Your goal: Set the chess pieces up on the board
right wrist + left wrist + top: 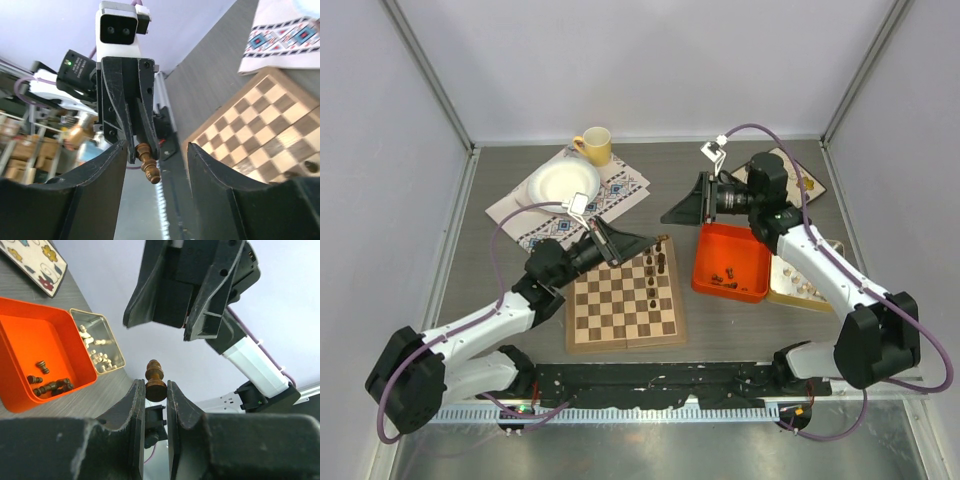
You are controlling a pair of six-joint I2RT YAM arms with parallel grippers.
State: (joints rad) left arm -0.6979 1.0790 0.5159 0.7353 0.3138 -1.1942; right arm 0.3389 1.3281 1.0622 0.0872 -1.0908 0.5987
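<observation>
All three views reveal left fingers (134, 412) pinching a dark chess piece (155, 382).

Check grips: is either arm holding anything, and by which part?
Left gripper pinches a dark chess piece by one end, the rest sticking out past its fingertips. Right gripper is open, holding nothing.

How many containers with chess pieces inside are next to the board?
2: the orange tray right of the board, holding dark pieces, and the metal tin beyond it, holding pale ones.
</observation>
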